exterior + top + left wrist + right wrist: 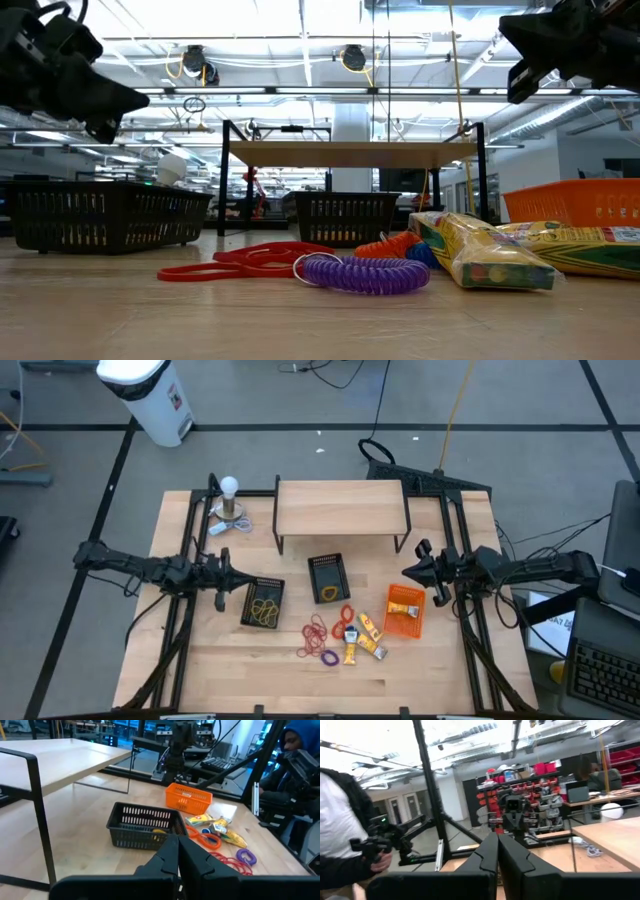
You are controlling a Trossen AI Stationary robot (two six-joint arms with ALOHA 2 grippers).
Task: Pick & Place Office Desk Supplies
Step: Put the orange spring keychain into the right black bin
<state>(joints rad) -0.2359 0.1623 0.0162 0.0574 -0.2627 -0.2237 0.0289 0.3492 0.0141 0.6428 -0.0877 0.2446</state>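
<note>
The desk supplies lie loose on the wooden table near its front middle: red rubber bands (316, 630), a purple coiled band (328, 657), an orange band (346, 614) and yellow packets (362, 636). In the low view the purple band (362, 272) and the packets (490, 252) rest flat on the tabletop. My left gripper (224, 574) hovers shut at the left, beside a black basket (263, 602) that holds yellow bands. My right gripper (410, 573) hovers shut at the right, above an orange basket (405, 610). Both stand clear of the table (135, 100) (515, 62).
A second black basket (328, 578) stands mid-table with a yellow item inside. A low wooden shelf on black legs (340, 510) spans the far side, and a white ball on a metal stand (229, 498) is at the far left. A person (340, 830) stands in front of the table.
</note>
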